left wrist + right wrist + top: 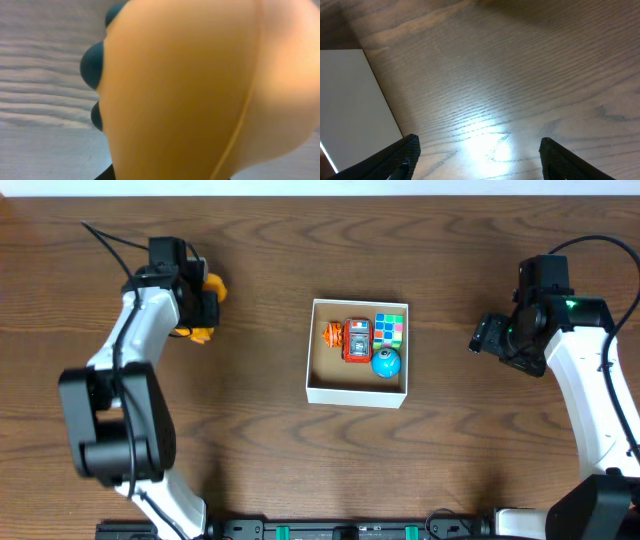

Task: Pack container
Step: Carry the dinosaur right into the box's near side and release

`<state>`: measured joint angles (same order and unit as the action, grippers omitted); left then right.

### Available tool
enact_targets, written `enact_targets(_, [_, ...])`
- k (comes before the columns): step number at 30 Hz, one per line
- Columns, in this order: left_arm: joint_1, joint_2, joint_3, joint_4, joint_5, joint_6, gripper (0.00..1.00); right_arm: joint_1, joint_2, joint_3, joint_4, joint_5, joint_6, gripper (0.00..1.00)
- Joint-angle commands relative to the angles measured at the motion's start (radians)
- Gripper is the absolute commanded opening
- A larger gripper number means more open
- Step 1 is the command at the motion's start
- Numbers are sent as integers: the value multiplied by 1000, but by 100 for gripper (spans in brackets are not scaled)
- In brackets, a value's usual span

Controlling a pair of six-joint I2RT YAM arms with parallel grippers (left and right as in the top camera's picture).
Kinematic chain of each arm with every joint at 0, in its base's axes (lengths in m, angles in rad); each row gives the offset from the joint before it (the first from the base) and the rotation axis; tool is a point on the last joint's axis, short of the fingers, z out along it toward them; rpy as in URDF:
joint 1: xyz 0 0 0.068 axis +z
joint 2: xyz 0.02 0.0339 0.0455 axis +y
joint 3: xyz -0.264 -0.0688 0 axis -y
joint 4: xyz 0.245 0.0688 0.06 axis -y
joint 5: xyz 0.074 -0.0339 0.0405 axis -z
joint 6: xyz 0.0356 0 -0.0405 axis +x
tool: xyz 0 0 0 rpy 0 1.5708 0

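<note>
The container [357, 391] is a square white-walled box with a brown inside at the table's middle. In it lie an orange toy [333, 333], a red toy [357, 340], a colour cube [390, 329] and a blue ball [386, 363]. My left gripper [203, 308] is at the far left, shut on an orange-yellow toy [205, 333] that fills the left wrist view [200, 95]. My right gripper [487, 335] is open and empty over bare table right of the container; its fingers spread wide in the right wrist view [477, 155], the container's white wall [350, 100] at left.
The dark wooden table [260, 450] stretches around the container. A black cable [110, 238] runs from the left arm at the far left. A pale strip [320, 188] runs along the table's far edge.
</note>
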<state>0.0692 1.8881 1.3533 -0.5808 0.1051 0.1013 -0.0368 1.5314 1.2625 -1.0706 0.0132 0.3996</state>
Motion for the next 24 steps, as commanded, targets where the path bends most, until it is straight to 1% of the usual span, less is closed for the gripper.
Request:
enact_targets(1, [-41, -133, 11, -32, 13, -1, 24, -1, -2, -2, 5, -6, -16, 80])
enact_targets(4, [-102, -222, 11, -81, 19, 10, 21, -1, -2, -2, 6, -6, -16, 80])
enact_targets(6, [-166, -279, 11, -121, 19, 51, 21, -1, -2, -2, 6, -6, -16, 80])
enact_targets(9, [-292, -347, 11, -163, 19, 89, 20, -2, -2, -2, 6, -6, -16, 80])
enact_targets(12, [-445, -383, 11, -182, 18, 177, 20, -1, -2, -2, 8, -6, -16, 80])
enact_targets(15, [-588, -381, 10, -181, 18, 225, 20, -1, -2, -2, 6, -6, -16, 80])
enact_targets(18, [-695, -357, 9, -181, 19, 266, 20, -1, -2, -2, 5, -6, -16, 80])
enact_targets(21, [-763, -312, 8, -181, 18, 296, 20, -1, -2, -2, 5, -6, -16, 80])
enact_targets(24, [-791, -247, 7, -180, 18, 296, 20, -1, -2, -2, 5, -6, -16, 80])
